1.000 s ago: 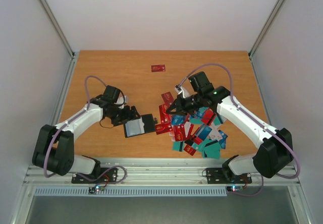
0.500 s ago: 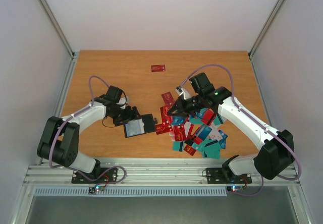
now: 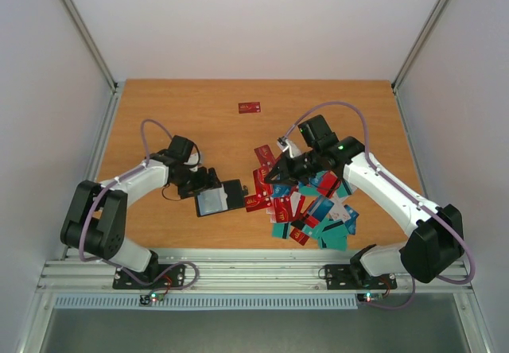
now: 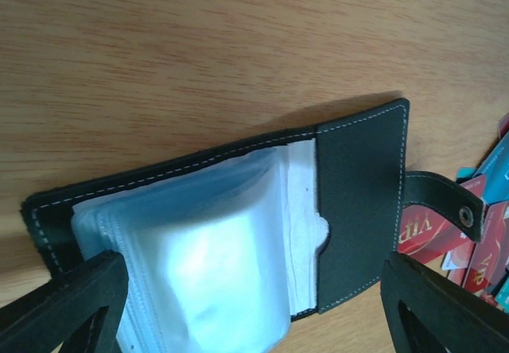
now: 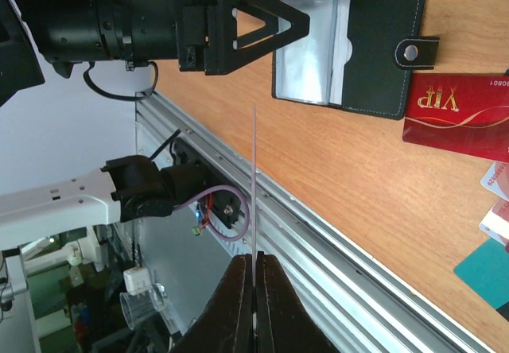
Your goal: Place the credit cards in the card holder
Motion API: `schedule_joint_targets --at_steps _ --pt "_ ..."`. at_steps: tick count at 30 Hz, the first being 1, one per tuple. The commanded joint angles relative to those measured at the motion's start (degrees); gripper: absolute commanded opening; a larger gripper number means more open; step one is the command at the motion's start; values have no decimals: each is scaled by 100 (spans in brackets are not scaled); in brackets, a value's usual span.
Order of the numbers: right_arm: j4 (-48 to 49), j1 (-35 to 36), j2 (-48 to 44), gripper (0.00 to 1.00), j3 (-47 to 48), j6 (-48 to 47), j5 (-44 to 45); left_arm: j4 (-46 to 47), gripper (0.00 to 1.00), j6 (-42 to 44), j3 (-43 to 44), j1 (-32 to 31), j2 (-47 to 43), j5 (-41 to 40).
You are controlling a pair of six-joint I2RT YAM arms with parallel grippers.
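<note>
Found the card holder point(image 3: 220, 198) lying open on the worktop point(image 3: 159, 114), pale sleeves up. Saw the left jaws spread at its far left corner. Noted the credit cards point(image 3: 310, 210) heaped just right of it, red, teal, blue and white, overlapping. Spotted the right jaws over the heap's far left edge, grip too small to tell. Marked one red card point(image 3: 249, 107) well apart, farther back.

Open wood point(image 3: 183, 114) at back, credit cards point(image 3: 312, 207) heaped right — left claw point(image 3: 204, 183) flanking card holder point(image 3: 223, 197)
</note>
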Motion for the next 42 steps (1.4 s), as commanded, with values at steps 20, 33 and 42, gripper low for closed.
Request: schedule_joint_targets --at_steps 20,33,42 --pt "-230 30 14 1 150 -189 -133 301 90 -83 60 34 167 171" --pt "-179 26 -30 1 64 -173 -141 200 85 -210 244 -34 -54 370" --pt "-59 27 -50 1 36 -119 -177 172 84 -334 488 -266 8 409"
